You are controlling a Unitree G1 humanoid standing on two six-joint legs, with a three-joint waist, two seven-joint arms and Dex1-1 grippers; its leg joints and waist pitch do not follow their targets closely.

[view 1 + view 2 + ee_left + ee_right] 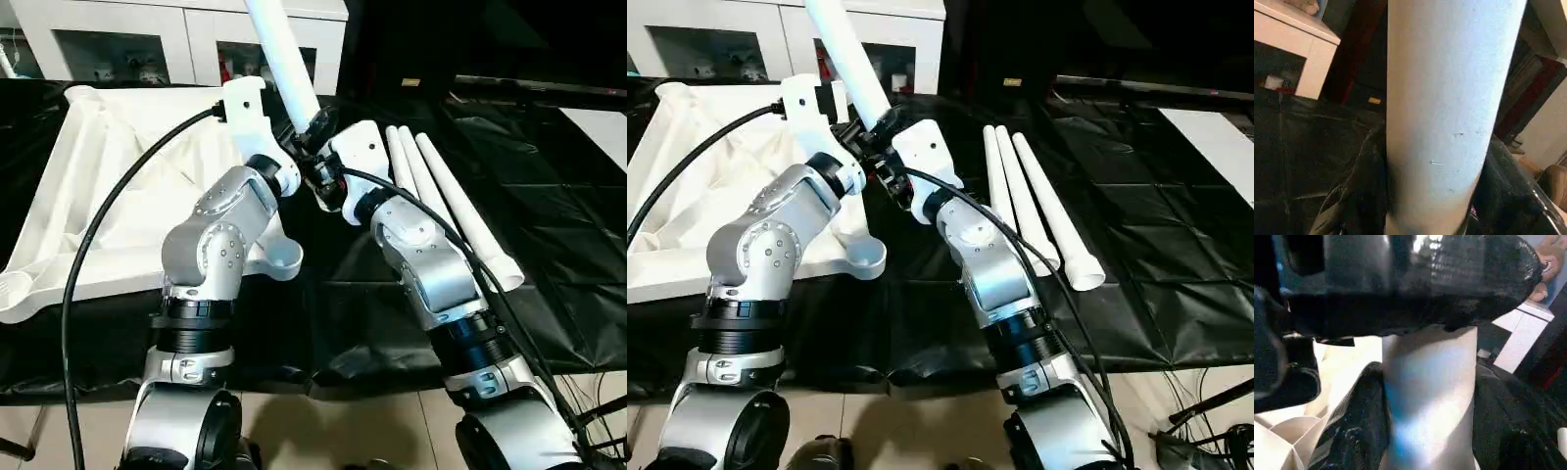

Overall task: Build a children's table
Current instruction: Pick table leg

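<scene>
One white tube leg held raised at a slant, lower end caught between both tools just beside the near right corner of the upturned tabletop. Left tool clamped around the leg's lower part; right tool gripping the same leg just beside the left, one black finger wrapped across the tube. Three more legs lying side by side on the black-draped bench, to the right of the tabletop and apart from it. Round corner socket at the tabletop's near right corner standing empty, below and just short of the gripped end. White cabinet behind the tabletop.

Probably mid-way through bringing the first leg toward a socket; none seated yet.

Likely trouble: slanted leg meeting the socket off-axis and jamming on the rim, or pushing the light tabletop sideways across the slick cloth. Two grips so close together near one end leave the long free end to lever and twist out. Cable draped over the tabletop could snag.
</scene>
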